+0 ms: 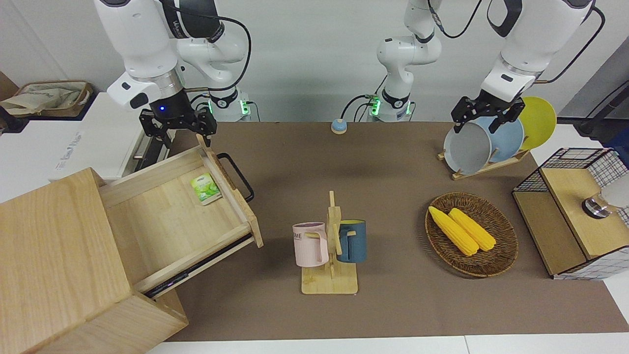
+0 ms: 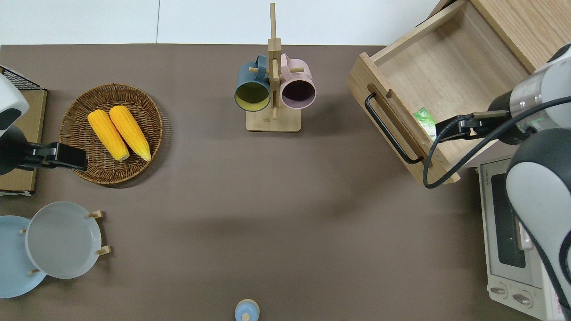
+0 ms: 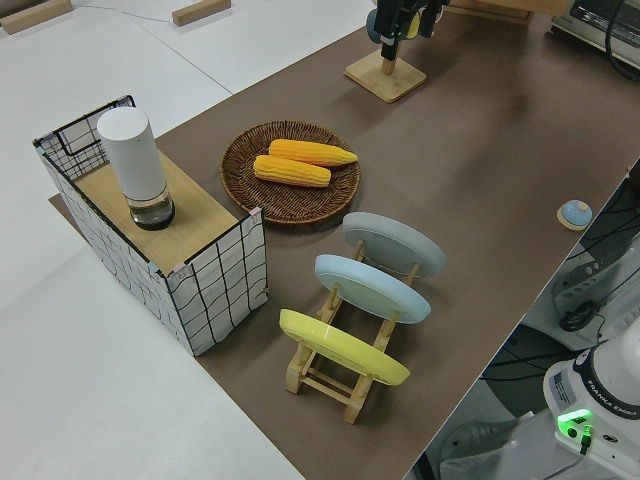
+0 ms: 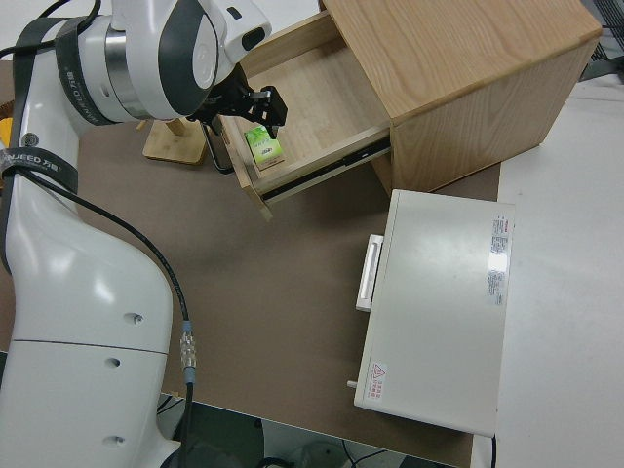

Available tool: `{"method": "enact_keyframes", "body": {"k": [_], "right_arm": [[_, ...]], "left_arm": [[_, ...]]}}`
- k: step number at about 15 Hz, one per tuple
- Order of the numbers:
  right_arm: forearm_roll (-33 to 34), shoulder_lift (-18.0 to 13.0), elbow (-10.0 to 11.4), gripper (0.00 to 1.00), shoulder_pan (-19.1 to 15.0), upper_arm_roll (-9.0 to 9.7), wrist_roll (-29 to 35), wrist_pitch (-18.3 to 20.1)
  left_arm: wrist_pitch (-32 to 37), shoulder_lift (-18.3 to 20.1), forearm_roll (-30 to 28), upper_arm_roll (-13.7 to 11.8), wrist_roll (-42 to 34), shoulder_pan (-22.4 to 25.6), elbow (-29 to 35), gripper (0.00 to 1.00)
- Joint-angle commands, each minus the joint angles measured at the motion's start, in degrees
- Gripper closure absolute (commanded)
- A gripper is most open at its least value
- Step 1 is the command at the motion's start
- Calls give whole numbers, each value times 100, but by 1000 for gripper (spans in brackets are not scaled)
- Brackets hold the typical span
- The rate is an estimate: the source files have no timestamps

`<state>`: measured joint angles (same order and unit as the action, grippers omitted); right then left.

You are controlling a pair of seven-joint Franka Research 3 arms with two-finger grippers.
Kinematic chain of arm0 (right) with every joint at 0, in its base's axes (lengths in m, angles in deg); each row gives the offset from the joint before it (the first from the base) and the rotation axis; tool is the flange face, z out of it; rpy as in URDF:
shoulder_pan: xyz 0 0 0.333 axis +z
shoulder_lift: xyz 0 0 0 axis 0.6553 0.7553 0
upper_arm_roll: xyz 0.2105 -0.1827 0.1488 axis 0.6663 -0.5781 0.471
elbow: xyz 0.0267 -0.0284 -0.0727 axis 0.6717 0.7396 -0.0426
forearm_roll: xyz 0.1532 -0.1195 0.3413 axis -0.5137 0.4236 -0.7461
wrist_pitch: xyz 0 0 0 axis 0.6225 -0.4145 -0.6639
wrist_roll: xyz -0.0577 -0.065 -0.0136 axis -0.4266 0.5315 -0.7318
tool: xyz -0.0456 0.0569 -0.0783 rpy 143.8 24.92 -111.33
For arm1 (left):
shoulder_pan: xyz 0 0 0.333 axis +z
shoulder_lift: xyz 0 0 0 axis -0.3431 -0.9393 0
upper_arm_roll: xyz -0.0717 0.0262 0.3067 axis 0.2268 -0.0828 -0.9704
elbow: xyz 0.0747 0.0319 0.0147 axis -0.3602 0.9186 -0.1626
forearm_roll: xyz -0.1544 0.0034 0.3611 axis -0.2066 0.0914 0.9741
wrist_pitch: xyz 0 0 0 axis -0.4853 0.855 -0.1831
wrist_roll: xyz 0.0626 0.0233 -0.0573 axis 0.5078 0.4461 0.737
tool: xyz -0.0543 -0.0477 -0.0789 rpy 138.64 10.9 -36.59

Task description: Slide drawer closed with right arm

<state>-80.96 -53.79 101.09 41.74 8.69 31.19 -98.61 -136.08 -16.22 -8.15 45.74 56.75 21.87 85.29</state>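
The drawer stands pulled far out of the pale wooden box at the right arm's end of the table. Its black loop handle faces the middle of the table. A small green packet lies inside it, close to the front panel. My right gripper hangs open over the end of the drawer nearer to the robots, close above the packet and holding nothing. In the right side view the right gripper sits just inside the front panel. The left arm is parked, its left gripper open.
A white oven stands beside the drawer, nearer to the robots. A wooden mug rack with two mugs is mid-table. A wicker basket of corn, a plate rack and a wire crate fill the left arm's end.
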Motion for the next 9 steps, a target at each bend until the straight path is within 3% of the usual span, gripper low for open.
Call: {"method": "enact_keyframes", "body": {"k": [1, 9], "right_arm": [[-119, -64, 30, 11, -106, 50, -168, -44], [-179, -73, 30, 11, -123, 58, -177, -44]], "left_arm": [[113, -65, 98, 37, -56, 22, -140, 7], [113, -65, 98, 37, -56, 22, -140, 7]]}}
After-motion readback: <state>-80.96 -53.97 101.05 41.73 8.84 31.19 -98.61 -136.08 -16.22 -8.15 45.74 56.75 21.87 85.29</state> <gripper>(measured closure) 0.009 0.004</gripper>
